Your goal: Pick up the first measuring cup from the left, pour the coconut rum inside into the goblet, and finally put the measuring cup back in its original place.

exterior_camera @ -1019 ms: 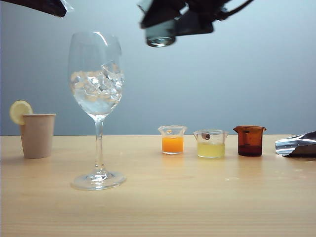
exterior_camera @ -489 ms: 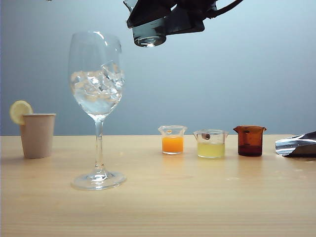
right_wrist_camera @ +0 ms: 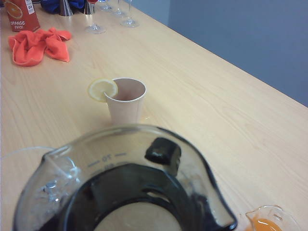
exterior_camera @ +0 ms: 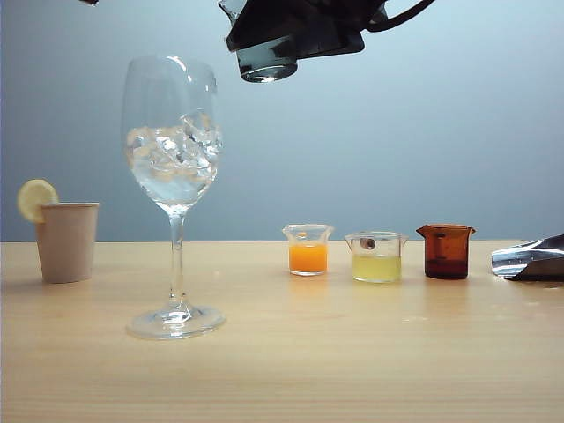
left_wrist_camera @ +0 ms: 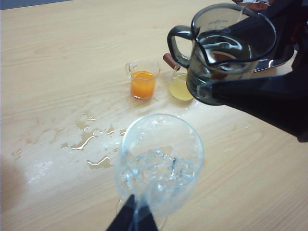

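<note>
The goblet (exterior_camera: 173,159) stands on the left of the table, its bowl holding ice. To the right of its rim, at about rim height, hangs the smoky-grey first measuring cup (exterior_camera: 267,62), with my right gripper (exterior_camera: 304,31) shut on it. Clear coconut rum (left_wrist_camera: 230,50) lies inside the cup (left_wrist_camera: 226,53). In the right wrist view the cup (right_wrist_camera: 120,163) fills the foreground, and the goblet's rim shows just beside it. My left gripper (left_wrist_camera: 138,206) hovers above the goblet bowl (left_wrist_camera: 161,154), its fingertips together and holding nothing.
An orange-filled beaker (exterior_camera: 308,249), a pale yellow one (exterior_camera: 376,257) and an amber-brown one (exterior_camera: 446,251) stand in a row at mid-right. A paper cup with a lemon slice (exterior_camera: 67,240) is far left, a silvery object (exterior_camera: 529,258) far right. Spilled puddles (left_wrist_camera: 86,139) wet the wood.
My right gripper has carried the measuring cup leftward, closer to the goblet. The left arm has lifted almost out of the exterior view's top left corner.
</note>
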